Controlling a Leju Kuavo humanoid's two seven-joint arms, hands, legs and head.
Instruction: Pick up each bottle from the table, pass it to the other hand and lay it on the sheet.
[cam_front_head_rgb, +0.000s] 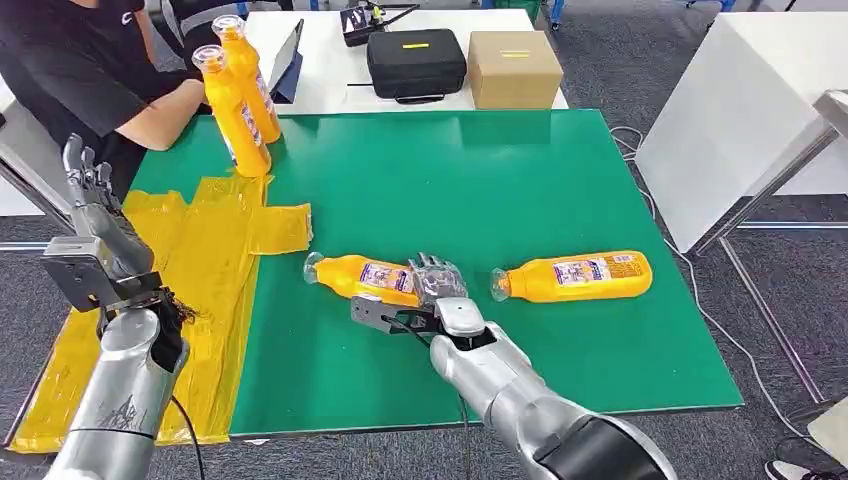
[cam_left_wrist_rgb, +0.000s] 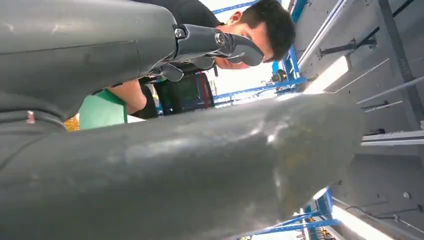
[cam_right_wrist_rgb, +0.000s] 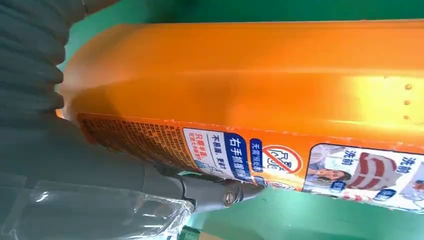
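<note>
I am bringing my right hand (cam_front_head_rgb: 436, 280) onto the base end of the near orange bottle (cam_front_head_rgb: 362, 277), which is lying on its side on the green table (cam_front_head_rgb: 520, 190) with its clear cap pointing toward the yellow sheet (cam_front_head_rgb: 215, 240). In the right wrist view the bottle's (cam_right_wrist_rgb: 260, 95) side is pressing right up against my palm and one finger is reaching under its label. I cannot tell whether the fingers are fully closed round it, so I am treating the grip as not yet secure.

To do this well, I am judging that I should wrap the fingers firmly around the body before lifting. The plastic looks smooth and the bottle could roll away across the table if I only nudge it. A hold at the very base may also let the capped end droop, so gripping a little nearer the middle would probably keep it level for the hand-over.

My left hand (cam_front_head_rgb: 92, 195) is raised over the sheet's near edge, fingers apart and holding nothing, ready to receive.

A second bottle (cam_front_head_rgb: 575, 277) is lying just beyond my right hand, apart from the first. Two more upright bottles (cam_front_head_rgb: 240, 95) are standing at the table's far left corner beside a person's arm (cam_front_head_rgb: 165, 115). I should lift without brushing the neighbour.
</note>
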